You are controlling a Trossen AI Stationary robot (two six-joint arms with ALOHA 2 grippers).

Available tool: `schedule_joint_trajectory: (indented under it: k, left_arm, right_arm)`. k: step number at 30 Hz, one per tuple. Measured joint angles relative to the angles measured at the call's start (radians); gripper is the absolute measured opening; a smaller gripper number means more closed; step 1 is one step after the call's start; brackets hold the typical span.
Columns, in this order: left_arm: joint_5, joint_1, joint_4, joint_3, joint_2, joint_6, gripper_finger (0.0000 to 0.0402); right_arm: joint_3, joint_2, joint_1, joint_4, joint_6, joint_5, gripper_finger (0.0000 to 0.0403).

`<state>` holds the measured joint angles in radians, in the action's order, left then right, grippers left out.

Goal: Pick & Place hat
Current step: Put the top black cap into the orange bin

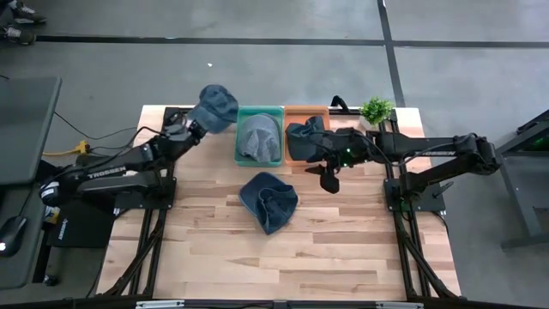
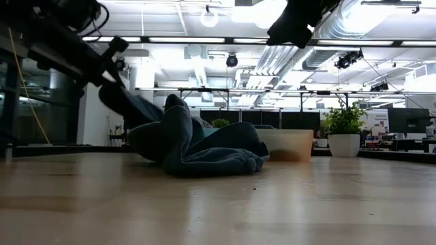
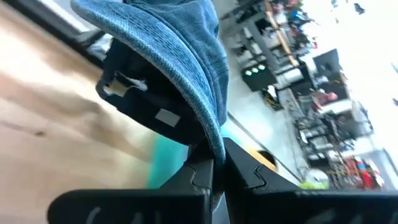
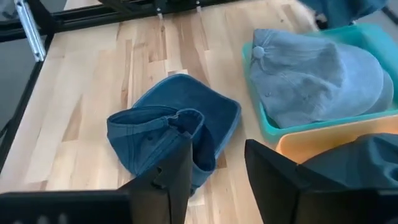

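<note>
Four hats show. A blue denim hat hangs in the air by the far left corner of the teal bin, with my left gripper shut on it. A grey hat lies in the teal bin. A dark blue hat lies in the orange bin. Another blue hat lies crumpled on the table's middle, crown side down. My right gripper hovers open just right of the orange bin, above the table, with nothing between its fingers. My left gripper pinches the denim hat's brim edge between its two fingers. The fingers come from the table's left side, nearly level. The hat is lifted clear of the table, and its dark lining with a small label is turned toward the fingers.
A small potted plant stands at the far right corner beyond the orange bin. Black frame rails run along both table sides. Bare wood lies in front of the crumpled hat toward the near edge.
</note>
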<state>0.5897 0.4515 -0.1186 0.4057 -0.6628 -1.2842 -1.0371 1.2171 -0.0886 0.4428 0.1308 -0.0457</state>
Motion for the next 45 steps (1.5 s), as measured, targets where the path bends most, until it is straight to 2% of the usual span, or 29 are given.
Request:
schedule_joint_trajectory:
  k: [6,15,21,26,30,33,37,45]
  left_arm:
    - [-0.088,0.0,0.003,0.072,0.023,0.138,0.0007]
    - [-0.302,0.0,0.003,0.179,0.024,0.286,0.0006]
    - [-0.467,0.0,0.004,0.236,0.024,0.356,0.0006]
    - [-0.578,0.0,0.006,0.266,0.024,0.377,0.0006]
    - [-0.639,0.0,0.005,0.272,0.024,0.386,0.0006]
    - [-0.674,0.0,0.004,0.272,0.024,0.386,0.0006]
    - [-0.715,0.0,0.004,0.272,0.024,0.39,0.0006]
    - [-0.768,0.0,0.005,0.272,0.024,0.401,0.0006]
  right_arm:
    - [-0.134,0.0,-0.061,0.151,-0.133,-0.039,0.0148]
    - [-0.392,0.023,-0.198,0.355,-0.396,-0.037,0.0161]
    - [-0.499,0.079,-0.264,0.369,-0.477,-0.081,0.0185]
    - [-0.578,0.175,-0.279,0.369,-0.521,-0.119,0.0208]
    - [-0.641,0.264,-0.276,0.369,-0.569,-0.115,0.0226]
    - [-0.691,0.328,-0.271,0.361,-0.598,-0.068,0.0234]
    - [-0.764,0.4,-0.268,0.34,-0.652,-0.064,0.0236]
    - [-0.897,0.525,-0.268,0.339,-0.656,-0.056,0.0237]
